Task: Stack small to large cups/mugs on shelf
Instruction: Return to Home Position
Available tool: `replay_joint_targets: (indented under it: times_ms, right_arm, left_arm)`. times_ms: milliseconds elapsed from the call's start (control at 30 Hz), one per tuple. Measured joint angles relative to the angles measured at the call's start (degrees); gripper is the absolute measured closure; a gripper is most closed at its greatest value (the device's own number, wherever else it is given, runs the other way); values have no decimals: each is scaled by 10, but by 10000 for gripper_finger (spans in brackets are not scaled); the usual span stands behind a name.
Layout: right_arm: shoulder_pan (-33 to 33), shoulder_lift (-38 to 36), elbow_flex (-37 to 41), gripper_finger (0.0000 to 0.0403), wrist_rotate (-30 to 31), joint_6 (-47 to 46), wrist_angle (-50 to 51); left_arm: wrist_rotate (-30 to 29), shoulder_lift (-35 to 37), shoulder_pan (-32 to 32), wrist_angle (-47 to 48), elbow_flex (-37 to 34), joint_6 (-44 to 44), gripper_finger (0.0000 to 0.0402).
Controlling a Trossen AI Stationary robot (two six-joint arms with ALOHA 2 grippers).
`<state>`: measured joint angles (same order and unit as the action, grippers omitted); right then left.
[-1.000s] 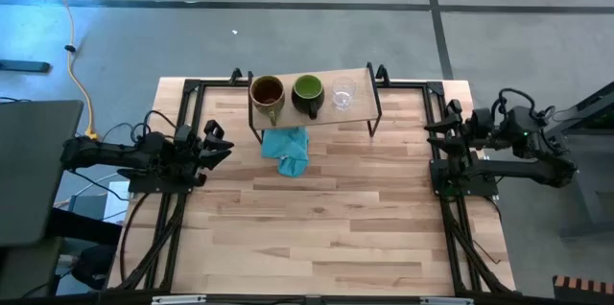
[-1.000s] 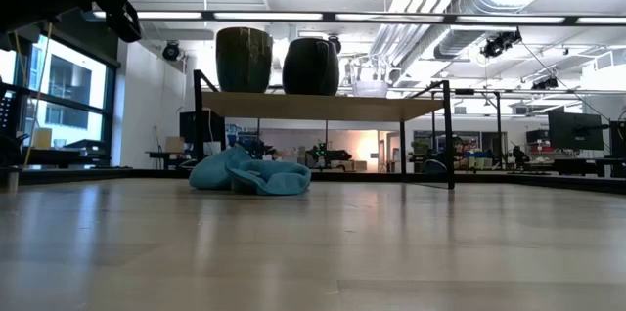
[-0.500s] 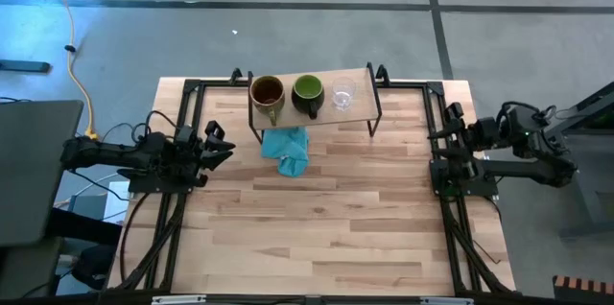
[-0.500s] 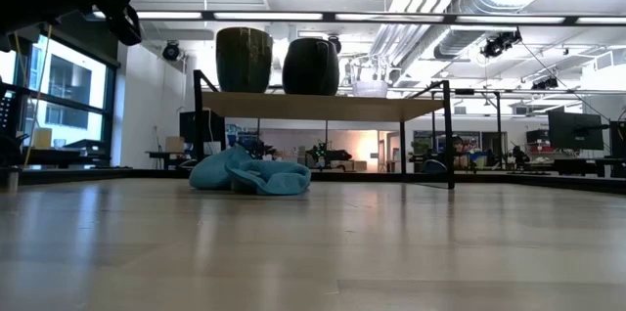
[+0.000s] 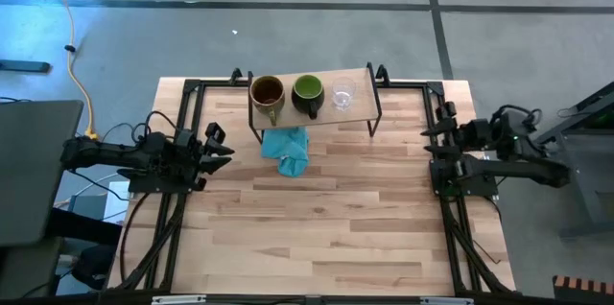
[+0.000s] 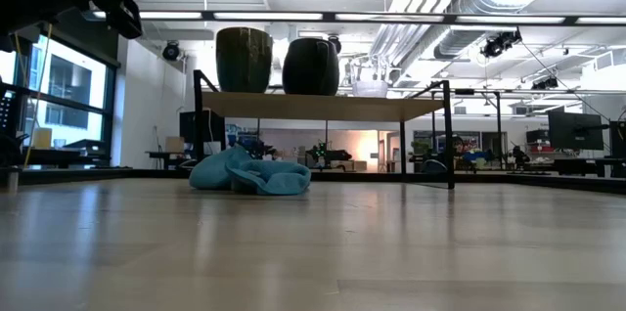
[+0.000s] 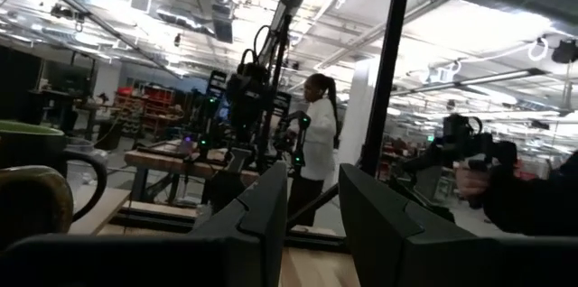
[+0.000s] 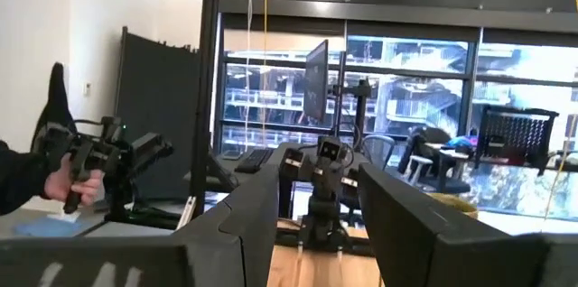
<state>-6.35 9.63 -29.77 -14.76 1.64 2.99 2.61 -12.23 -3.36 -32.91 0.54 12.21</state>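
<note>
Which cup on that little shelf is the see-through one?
The small clear glass cup, at the shelf's right end from above; the green-lined mug stands in the middle, the brown mug at the left.

You've got a tabletop (image 5: pixel 317 219) of pale wood planks, smooth, with a slight sheen in the low view. Shelf (image 6: pixel 323 107): light wood board, matt, on thin black metal legs (image 6: pixel 448 135). Brown mug (image 5: pixel 267 92) and green mug (image 5: pixel 307 88) look like glazed ceramic, faintly glossy. Glass cup (image 5: pixel 343 94): clear, shiny. Cloth (image 5: pixel 288 148): teal fabric, soft, crumpled, matt. Left gripper (image 5: pixel 219 142) and right gripper (image 5: pixel 428 139): dark matt fingers, plastic-looking. Black metal frame (image 5: pixel 216 82) runs along the tabletop's edges.
</note>
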Motion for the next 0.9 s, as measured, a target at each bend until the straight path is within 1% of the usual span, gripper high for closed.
replay_joint_targets:
  times_ms: [367, 533, 800, 900]
  right_arm:
    - [0, 0, 70, 258, 8, -40, -92]
    - [0, 0, 118, 258, 7, -58, -180]
    - [0, 1, 207, 258, 7, -106, -361]
    - [0, 1, 221, 258, 8, -110, -385]
  left_arm:
    - [-5, 0, 0, -3, 0, -2, 311]
    - [-5, 0, 0, -3, 0, 0, 311]
    - [-5, 0, 0, -5, 0, 2, 311]
    - [-5, 0, 0, -5, 0, 2, 311]
